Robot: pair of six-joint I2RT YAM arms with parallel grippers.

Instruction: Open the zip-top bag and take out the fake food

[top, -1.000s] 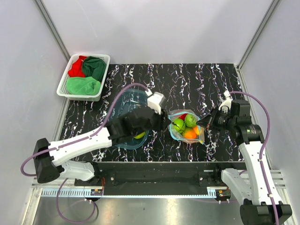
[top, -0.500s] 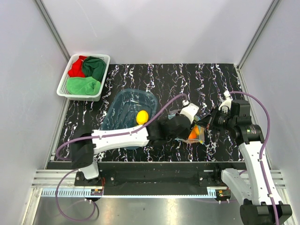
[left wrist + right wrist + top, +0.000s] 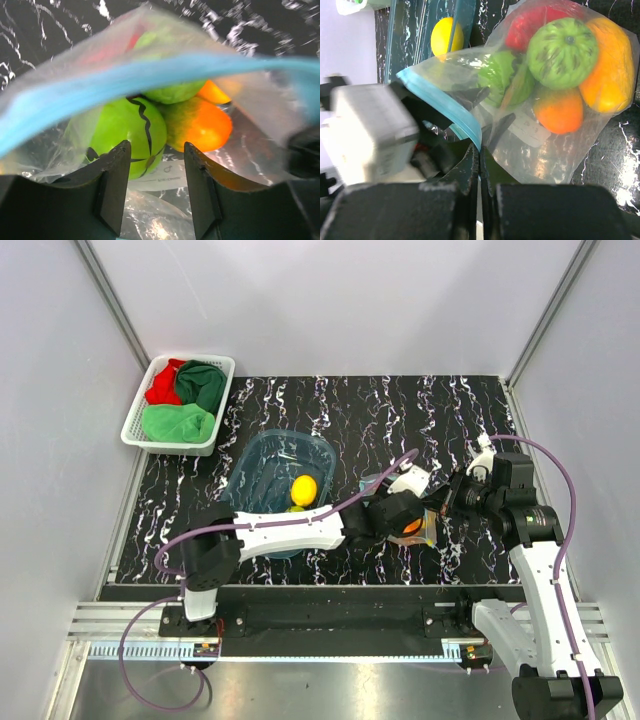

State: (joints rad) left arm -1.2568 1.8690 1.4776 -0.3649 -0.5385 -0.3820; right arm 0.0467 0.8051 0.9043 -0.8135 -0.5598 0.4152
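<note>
The zip-top bag (image 3: pixel 540 162) lies on the marbled table (image 3: pixel 400 410) just right of the blue tub (image 3: pixel 262 472), its mouth gaping. The right gripper (image 3: pixel 479 167) is pinched tight on its teal zip edge. The left gripper (image 3: pixel 156 192) pokes into the mouth, jaws about half apart and gripping nothing, a green fruit (image 3: pixel 127 132) just beyond the tips. The fake food (image 3: pixel 560 110) sits inside; a yellow fruit (image 3: pixel 304 487) lies in the tub
</note>
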